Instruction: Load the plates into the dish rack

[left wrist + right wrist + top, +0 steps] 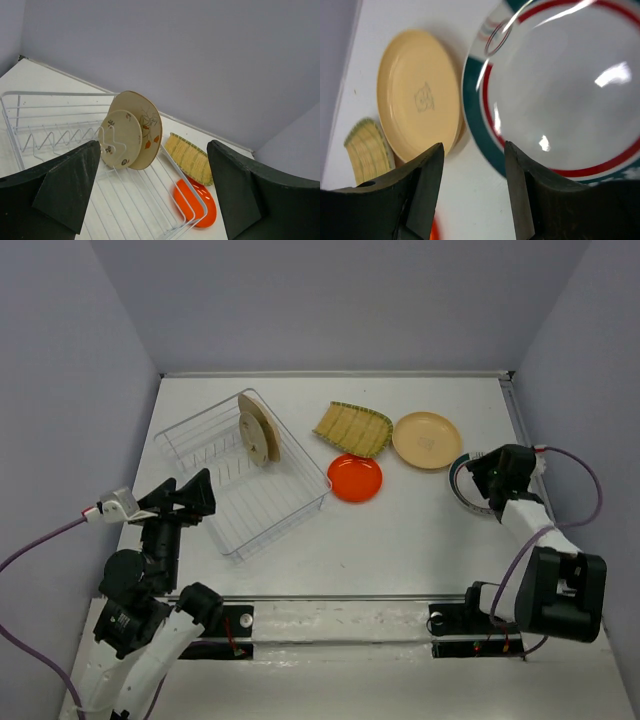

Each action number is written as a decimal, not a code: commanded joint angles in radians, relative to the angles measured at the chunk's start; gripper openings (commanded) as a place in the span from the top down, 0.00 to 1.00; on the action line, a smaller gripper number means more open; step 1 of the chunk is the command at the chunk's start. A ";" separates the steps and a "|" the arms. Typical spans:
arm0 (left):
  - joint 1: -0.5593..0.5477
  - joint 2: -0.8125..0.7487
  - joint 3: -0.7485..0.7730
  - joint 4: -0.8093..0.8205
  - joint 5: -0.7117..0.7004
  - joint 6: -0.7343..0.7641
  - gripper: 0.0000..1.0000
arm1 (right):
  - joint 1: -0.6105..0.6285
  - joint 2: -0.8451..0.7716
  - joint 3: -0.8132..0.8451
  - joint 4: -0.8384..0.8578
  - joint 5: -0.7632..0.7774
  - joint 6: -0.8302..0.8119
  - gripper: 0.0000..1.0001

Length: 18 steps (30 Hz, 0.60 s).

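The dish rack stands at the left, with the cream branch-design plate and the small beige plate upright in it. The yellow-green fan plate, orange-red plate and tan plate lie on the table to its right. The white plate with teal-striped rim lies at the right, mostly under my right gripper. My right gripper is open just above its left rim, holding nothing. My left gripper is open and empty over the rack's near-left edge.
Grey walls close the table on three sides. In the left wrist view the orange-red plate lies just outside the rack's right corner, with the fan plate behind it. A metal rail runs along the near edge.
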 commanded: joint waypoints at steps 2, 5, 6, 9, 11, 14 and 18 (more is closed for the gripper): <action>-0.031 -0.034 0.019 0.060 0.003 0.017 0.01 | -0.306 -0.198 -0.108 -0.002 -0.072 0.024 0.42; -0.051 -0.069 0.018 0.063 -0.008 0.022 0.01 | -0.399 -0.298 -0.140 -0.102 -0.056 -0.009 0.41; -0.054 -0.074 0.018 0.063 -0.009 0.025 0.01 | -0.441 -0.310 -0.144 -0.136 -0.021 -0.022 0.40; -0.076 -0.088 0.013 0.071 -0.002 0.030 0.01 | -0.520 -0.311 -0.160 -0.165 0.001 -0.063 0.37; -0.090 -0.097 0.010 0.077 0.003 0.031 0.01 | -0.552 -0.274 -0.174 -0.167 -0.019 -0.085 0.31; -0.103 -0.112 0.009 0.078 0.009 0.039 0.01 | -0.572 -0.143 -0.154 -0.122 -0.138 -0.152 0.25; -0.108 -0.129 0.009 0.077 0.001 0.040 0.01 | -0.572 0.013 -0.154 -0.018 -0.347 -0.158 0.25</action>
